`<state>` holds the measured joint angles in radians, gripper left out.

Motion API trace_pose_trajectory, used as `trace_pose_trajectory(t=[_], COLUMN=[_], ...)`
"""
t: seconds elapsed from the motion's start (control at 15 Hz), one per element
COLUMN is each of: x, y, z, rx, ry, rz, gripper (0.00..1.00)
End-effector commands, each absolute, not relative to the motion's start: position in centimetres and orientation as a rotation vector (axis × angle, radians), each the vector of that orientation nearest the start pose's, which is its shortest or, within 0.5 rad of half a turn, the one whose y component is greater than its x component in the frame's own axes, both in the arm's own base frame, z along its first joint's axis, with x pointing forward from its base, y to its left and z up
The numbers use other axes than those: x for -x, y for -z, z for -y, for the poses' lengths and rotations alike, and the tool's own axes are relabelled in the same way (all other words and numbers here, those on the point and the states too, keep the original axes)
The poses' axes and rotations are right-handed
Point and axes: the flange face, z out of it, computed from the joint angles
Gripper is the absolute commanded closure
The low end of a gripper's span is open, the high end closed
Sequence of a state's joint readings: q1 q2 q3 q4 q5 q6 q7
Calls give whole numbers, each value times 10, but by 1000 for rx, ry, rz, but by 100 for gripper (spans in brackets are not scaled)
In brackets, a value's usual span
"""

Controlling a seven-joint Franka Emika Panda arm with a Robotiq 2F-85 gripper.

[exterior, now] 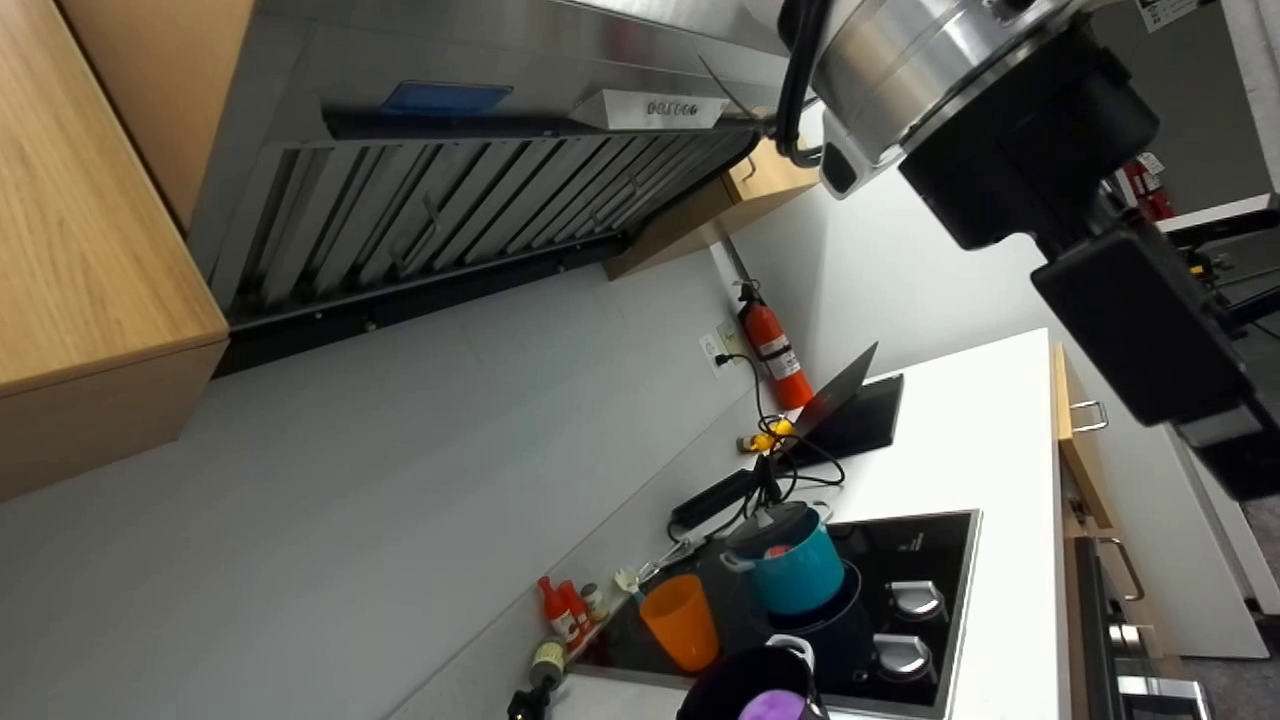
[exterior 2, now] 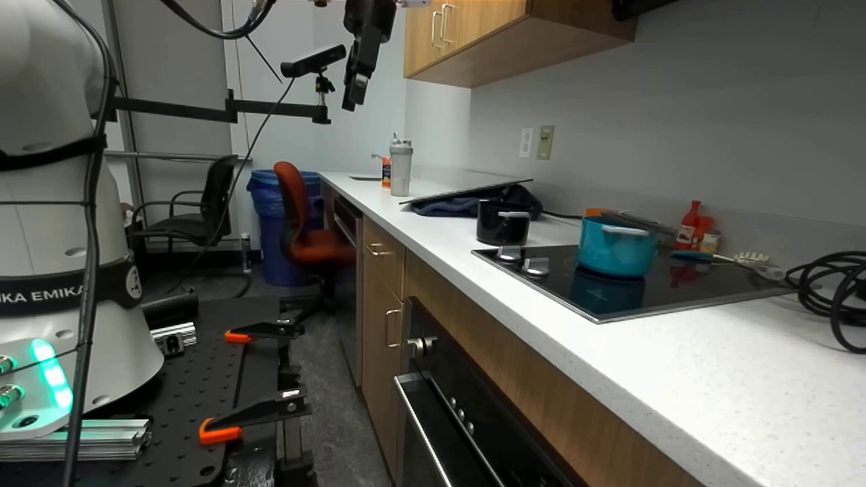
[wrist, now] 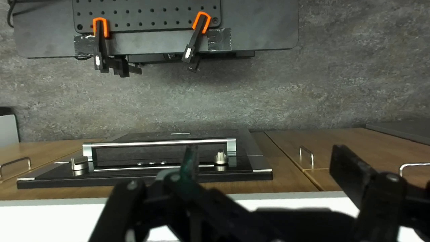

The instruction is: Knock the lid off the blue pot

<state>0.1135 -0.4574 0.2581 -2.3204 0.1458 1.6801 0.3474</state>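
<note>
The blue pot (exterior: 805,575) stands on the black cooktop, and it also shows in an exterior view (exterior 2: 616,251). The dark lid (exterior: 768,528) lies on the pot, tilted, covering part of the opening. A bit of red shows between lid and rim. The lid's dark edge also shows at the pot's top in an exterior view (exterior 2: 632,219). My gripper (exterior: 1240,455) is high in the air, well away from the pot, and shows in an exterior view (exterior 2: 356,95) too. In the wrist view its fingers (wrist: 266,151) are wide apart with nothing between them. Pot and lid are out of the wrist view.
An orange cup (exterior: 682,622) stands behind the blue pot. A black pot (exterior 2: 503,224) stands beside the cooktop (exterior 2: 561,297), with a purple vessel (exterior: 772,706) in it. A range hood (exterior: 460,190) hangs above. Red bottles (exterior 2: 689,226) and cables (exterior 2: 835,291) lie near the wall.
</note>
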Motion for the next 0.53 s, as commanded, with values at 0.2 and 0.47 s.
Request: trace_pose_trajectory(t=[0.2,0.47], x=[-372,-382], y=[-484,-478], z=[-142,-122], rx=[3154,3153], ry=[-191,-103], rz=[-261,-393], gripper=[0,0])
